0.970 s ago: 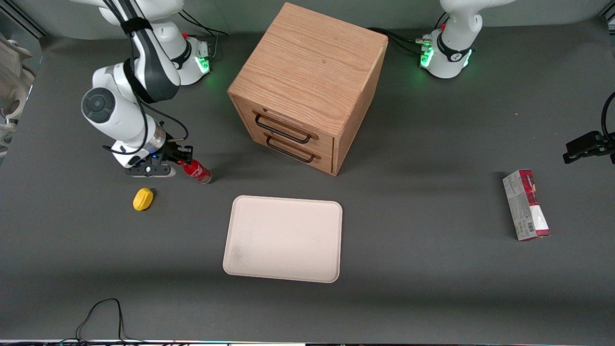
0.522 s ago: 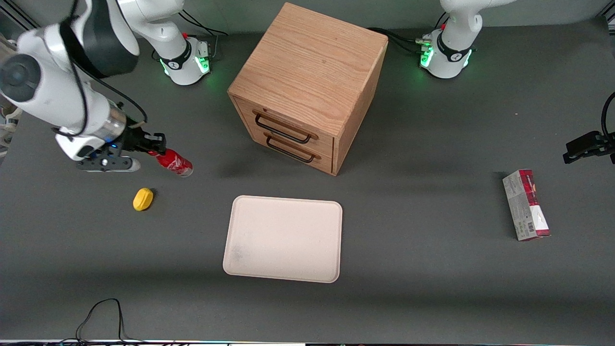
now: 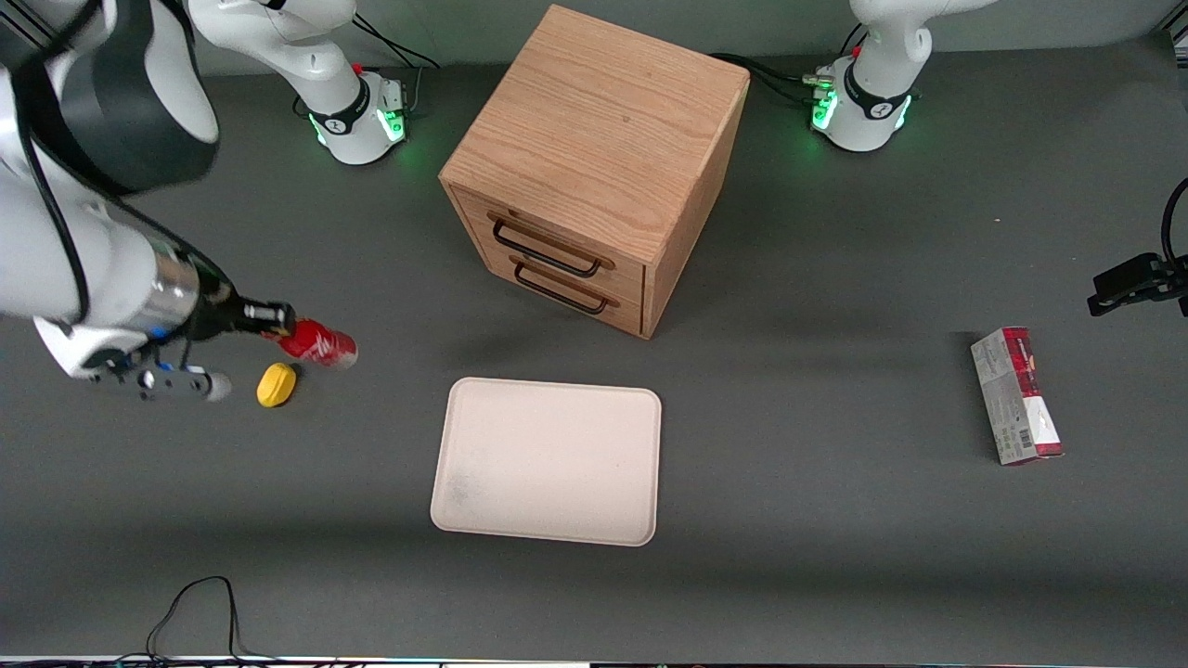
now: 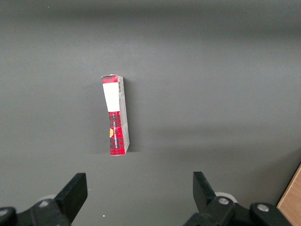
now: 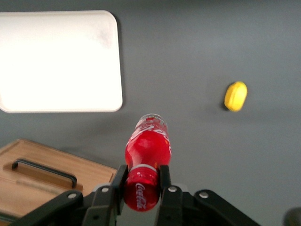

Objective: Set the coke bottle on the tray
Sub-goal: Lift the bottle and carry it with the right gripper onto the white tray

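Small red coke bottle w/ white script label & clear base: held off the grey bench, end effector clamped on its cap end. Long axis approx. upright; base points away from end effector, downward. Yellow lemon-like lump lies just below end effector.

A wooden two-drawer cabinet with dark wire handles stands on the dark grey worktop. A small yellow lemon-shaped lump lies toward the working arm's end; a red-and-white carton lies flat toward the parked arm's end.
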